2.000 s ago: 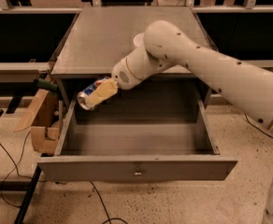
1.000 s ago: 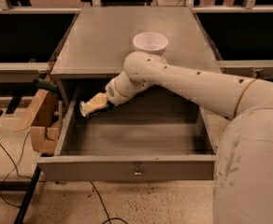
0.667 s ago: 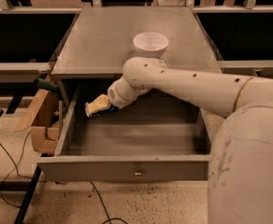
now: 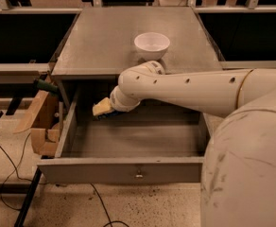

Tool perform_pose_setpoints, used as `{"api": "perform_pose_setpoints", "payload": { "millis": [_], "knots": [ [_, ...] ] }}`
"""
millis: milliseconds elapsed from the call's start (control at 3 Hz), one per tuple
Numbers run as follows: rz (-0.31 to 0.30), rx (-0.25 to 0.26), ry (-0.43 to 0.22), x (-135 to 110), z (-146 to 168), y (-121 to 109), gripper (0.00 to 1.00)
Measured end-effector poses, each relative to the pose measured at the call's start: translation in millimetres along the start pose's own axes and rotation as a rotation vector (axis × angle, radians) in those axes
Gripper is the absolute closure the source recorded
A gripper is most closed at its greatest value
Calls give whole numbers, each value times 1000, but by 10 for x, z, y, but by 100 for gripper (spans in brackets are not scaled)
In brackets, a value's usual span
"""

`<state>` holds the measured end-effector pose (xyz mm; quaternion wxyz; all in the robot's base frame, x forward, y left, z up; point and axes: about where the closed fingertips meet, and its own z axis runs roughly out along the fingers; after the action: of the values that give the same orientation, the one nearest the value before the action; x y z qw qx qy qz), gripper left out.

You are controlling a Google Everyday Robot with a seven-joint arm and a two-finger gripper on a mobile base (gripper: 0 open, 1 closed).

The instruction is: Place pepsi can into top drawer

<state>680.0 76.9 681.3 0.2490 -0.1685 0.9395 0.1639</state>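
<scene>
Gripper [image 4: 102, 109] has sunk lower, deeper inside top drawer [image 4: 128, 141]. Arm has swung down, uncovering white bowl [image 4: 152, 45] behind the gripper.

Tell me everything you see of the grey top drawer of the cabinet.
The wide grey top drawer stands pulled far out of the grey cabinet and lies level. It looks like painted metal: a deep box with a flat front panel and a small metal knob in the middle. The robot's end effector reaches into its rear left part, above the floor; whether it touches the drawer cannot be told. A brown cardboard box stands beside its left wall.
</scene>
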Motion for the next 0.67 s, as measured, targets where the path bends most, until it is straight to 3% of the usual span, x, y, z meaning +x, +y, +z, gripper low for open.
{"api": "perform_pose_setpoints", "payload": {
  "millis": [667],
  "knots": [
    [11, 38, -16, 21, 3, -4, 5]
  ]
}}
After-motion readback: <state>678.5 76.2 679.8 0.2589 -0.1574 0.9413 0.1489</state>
